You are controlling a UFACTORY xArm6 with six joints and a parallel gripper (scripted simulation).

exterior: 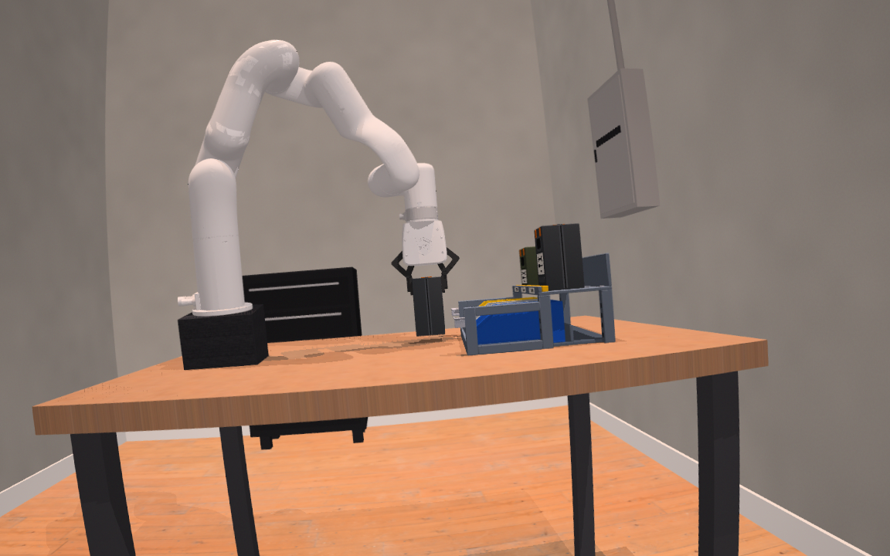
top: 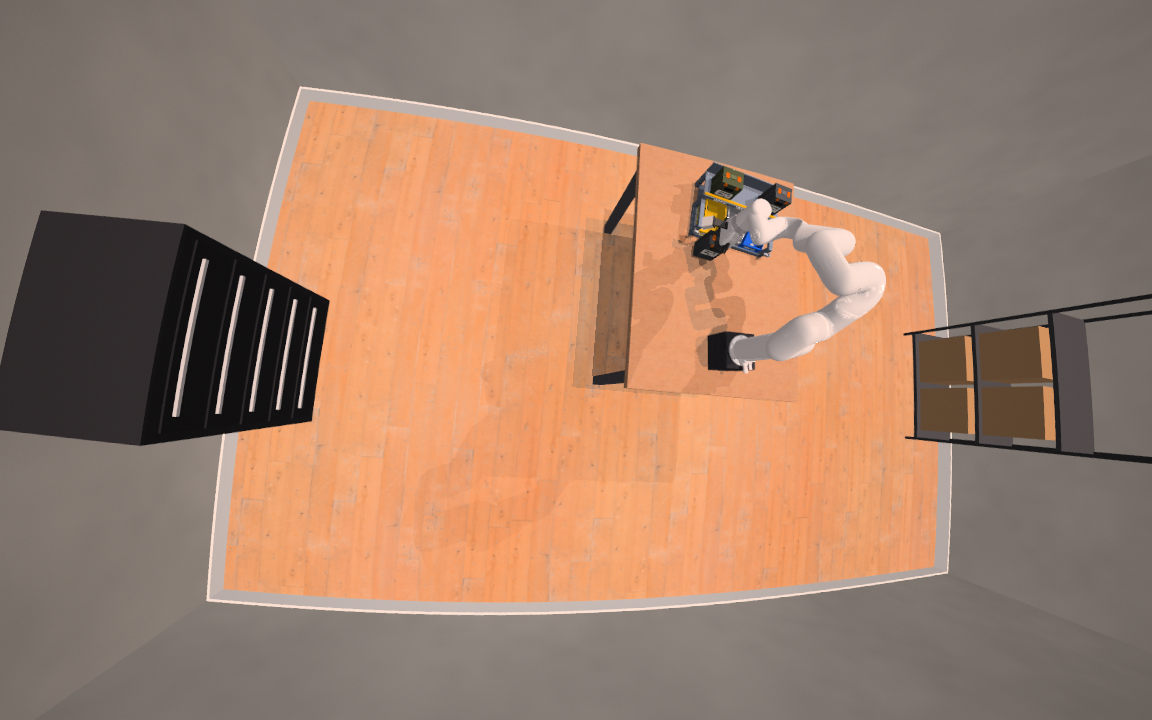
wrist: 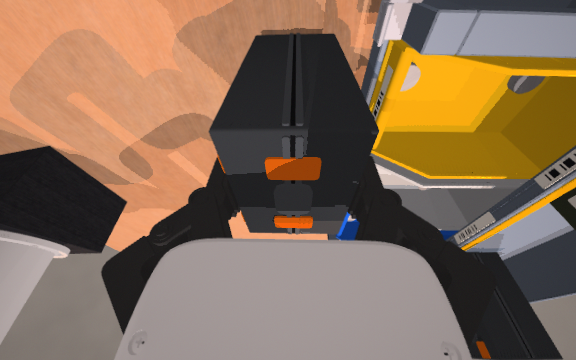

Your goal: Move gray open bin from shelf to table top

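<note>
My gripper point(exterior: 426, 275) is shut on the top of a dark grey box with orange tabs point(exterior: 429, 305). The box hangs upright just left of the shelf rack point(exterior: 537, 312). Its lower end is at the table top; I cannot tell whether it touches. In the wrist view the box point(wrist: 293, 125) fills the space between my fingers. A yellow open bin point(wrist: 473, 115) sits in the rack to the right, with a blue bin point(exterior: 514, 319) lower down. A pale grey surface point(wrist: 418, 192) shows under the yellow bin; I cannot tell whether it is the gray bin.
Two more dark boxes with orange tabs point(exterior: 550, 257) stand on top of the rack. The arm's black base block point(exterior: 221, 338) stands at the table's left. From above, the rack point(top: 730, 210) sits at the table's far end.
</note>
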